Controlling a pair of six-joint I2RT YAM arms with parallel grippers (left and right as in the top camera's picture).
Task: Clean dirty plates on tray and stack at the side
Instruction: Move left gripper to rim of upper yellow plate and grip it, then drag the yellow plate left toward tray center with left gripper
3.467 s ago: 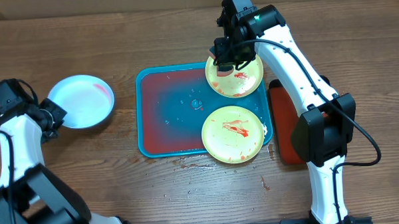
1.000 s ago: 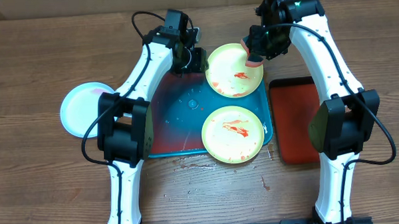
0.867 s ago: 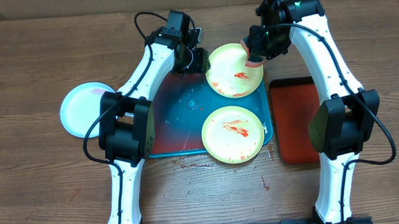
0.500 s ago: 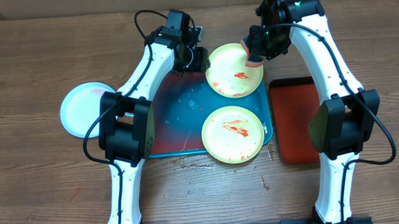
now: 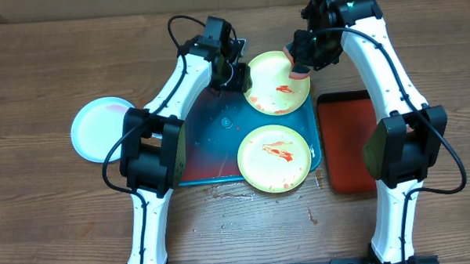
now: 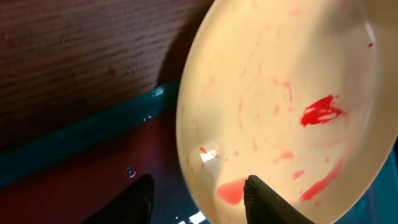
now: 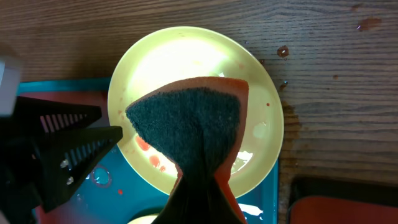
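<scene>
Left wrist view has the left fingers (image 6: 198, 202) spread, one dark tip on each side of the near rim of the far plate (image 6: 280, 106). I cannot tell whether either tip touches the rim. That pale yellow-green plate carries a bright red streak and several fainter smears.

In the right wrist view the right fingers (image 7: 202, 199) are pressed onto a sponge (image 7: 186, 118), orange with a dark scouring face. The sponge hangs over the middle of the same plate, and from here I cannot tell whether it touches the surface.

From overhead, both arms meet at the far plate (image 5: 276, 83). It sits at the far right corner of the tray (image 5: 196, 149), overlapping the rim. The left fingers (image 5: 233, 69) are at its left edge and the right fingers (image 5: 303, 55) at its far right edge.

The near plate (image 5: 275, 156) lies flat at the tray's near right corner, with red sauce in its middle and nothing near it. The white plate (image 5: 100, 129) lies on the desk (image 5: 52, 60) to the left of the tray. It looks mostly wiped, with only a faint pink tint.

A red tray (image 5: 349, 140) lies to the right of the teal one.

By my reading, one plate is done and set aside. The far plate is about to be held and scrubbed, the near plate is untouched, and no stack exists yet.
</scene>
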